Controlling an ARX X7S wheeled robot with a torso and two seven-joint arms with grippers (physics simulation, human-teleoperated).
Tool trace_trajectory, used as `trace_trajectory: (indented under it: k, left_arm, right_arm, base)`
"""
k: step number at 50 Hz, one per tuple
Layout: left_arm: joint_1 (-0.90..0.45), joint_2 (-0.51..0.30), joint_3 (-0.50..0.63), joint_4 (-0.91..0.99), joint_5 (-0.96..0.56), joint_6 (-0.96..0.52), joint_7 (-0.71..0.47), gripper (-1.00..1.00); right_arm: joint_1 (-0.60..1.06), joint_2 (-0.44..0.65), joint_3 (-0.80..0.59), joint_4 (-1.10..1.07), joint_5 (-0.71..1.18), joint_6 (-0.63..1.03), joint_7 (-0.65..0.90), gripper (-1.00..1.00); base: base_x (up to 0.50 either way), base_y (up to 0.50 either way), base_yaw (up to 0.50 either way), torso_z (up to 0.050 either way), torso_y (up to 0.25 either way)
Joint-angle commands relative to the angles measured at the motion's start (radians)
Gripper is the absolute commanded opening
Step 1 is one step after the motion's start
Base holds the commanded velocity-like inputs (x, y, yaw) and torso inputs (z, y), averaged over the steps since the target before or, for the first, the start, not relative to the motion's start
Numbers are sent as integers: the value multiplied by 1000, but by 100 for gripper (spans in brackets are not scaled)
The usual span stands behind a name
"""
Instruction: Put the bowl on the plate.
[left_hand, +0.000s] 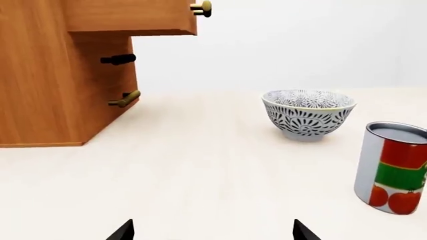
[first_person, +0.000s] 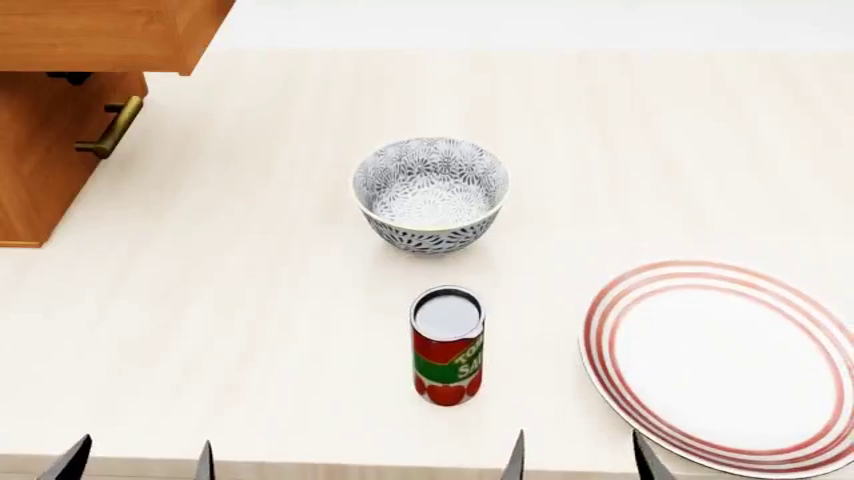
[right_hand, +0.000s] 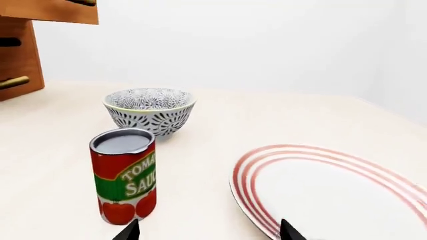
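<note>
The bowl (first_person: 430, 194) stands upright beyond the can (first_person: 447, 344), with the plate (first_person: 627, 380) beside the can. Both the left gripper (first_person: 138, 462) and right gripper (first_person: 577, 458) hang back, fingers apart and empty. Reaching comes first, skirting the can.

A pale, matt, smooth worktop (first_person: 240, 300) with a faint wood-like grain. The bowl (first_person: 430, 193) looks like glazed ceramic, white with dense grey-blue floral print inside and out. The plate (first_person: 721, 365) is smooth, white and slightly glossy, with red rings at its rim. A can (first_person: 447, 345) has a dull grey metal top and a red-green paper-like label. A cabinet (first_person: 54, 110) of warm, satin-finished wood carries brass-coloured metal handles (first_person: 112, 128).
</note>
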Motion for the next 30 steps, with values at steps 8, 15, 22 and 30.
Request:
trace_trajectory:
  k: [8, 15, 22, 30]
  left_arm:
    - [-58, -32, -11, 47, -62, -52, -32, 100]
    - [-70, -42, -6, 78, -71, -81, -45, 100]
    - [-85, -51, -5, 86, -78, -97, -58, 100]
    - [-89, -62, 10, 106, -77, -105, -64, 100]
  right_arm:
    - [58, 50, 22, -40, 36, 89, 18, 100]
    - [63, 59, 39, -82, 46, 144, 40, 100]
    - [65, 67, 57, -127, 63, 190, 56, 100]
    - [67, 87, 76, -171, 90, 203, 48, 100]
  base:
    - [0, 0, 0, 0, 0]
    - [0, 0, 0, 0, 0]
    - [0, 0, 0, 0, 0]
    - [0, 0, 0, 0, 0]
